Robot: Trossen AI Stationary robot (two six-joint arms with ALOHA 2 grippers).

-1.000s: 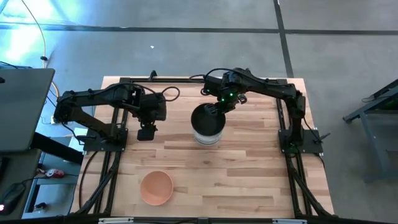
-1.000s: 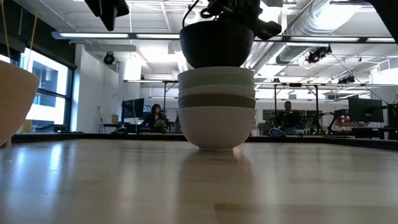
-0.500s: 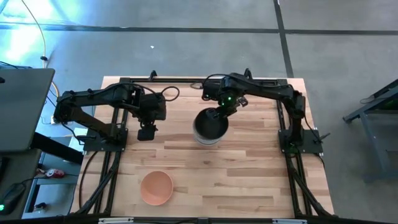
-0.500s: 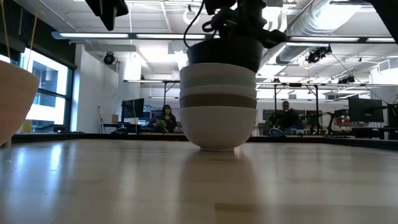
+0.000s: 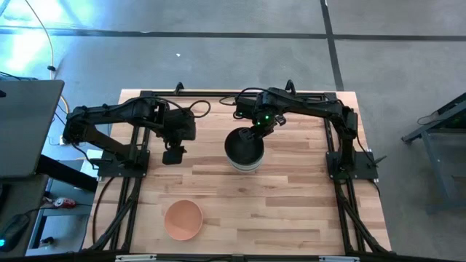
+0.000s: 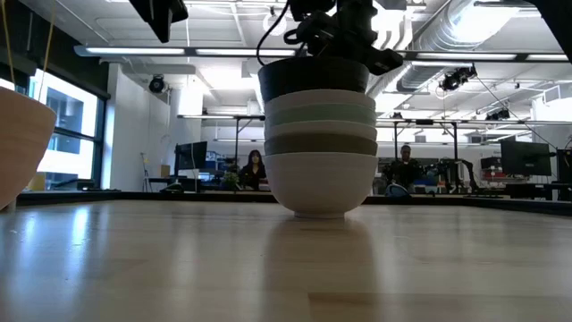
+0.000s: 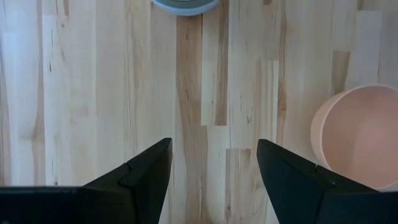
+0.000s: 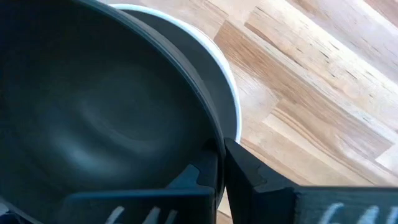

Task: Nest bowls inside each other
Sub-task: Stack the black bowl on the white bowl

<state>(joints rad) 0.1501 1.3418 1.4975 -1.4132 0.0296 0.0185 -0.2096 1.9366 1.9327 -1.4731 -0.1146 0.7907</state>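
Note:
A stack of nested bowls (image 5: 244, 161) stands mid-table on its white bottom bowl (image 6: 320, 183). Above that sit an olive-grey bowl (image 6: 320, 143), a mint green one (image 6: 320, 114) and a pale one. A black bowl (image 6: 313, 76) sits on top, also in the right wrist view (image 8: 93, 112). My right gripper (image 5: 256, 131) is shut on the black bowl. A peach bowl (image 5: 183, 218) stands alone near the front left. My left gripper (image 5: 172, 154) hangs open and empty above the table, left of the stack. My right gripper pinches the black bowl's rim (image 8: 208, 134) on its far right side, one finger (image 8: 193, 177) inside the bowl and one (image 8: 249, 168) outside. The fingers come from above, slanting in from the far right. The bowl sits upright in the stack's top.
Bare wooden table (image 5: 291, 211) lies all round the stack. The peach bowl also shows in the left wrist view (image 7: 360, 137) and at the low view's left edge (image 6: 22, 148). People sit in the room beyond the table (image 6: 253, 168).
My right gripper has come down with the black bowl, which hung clear above the stack and now sits nested in its top. The gripper keeps its hold on the rim. The whole stack has shifted a little on the table.

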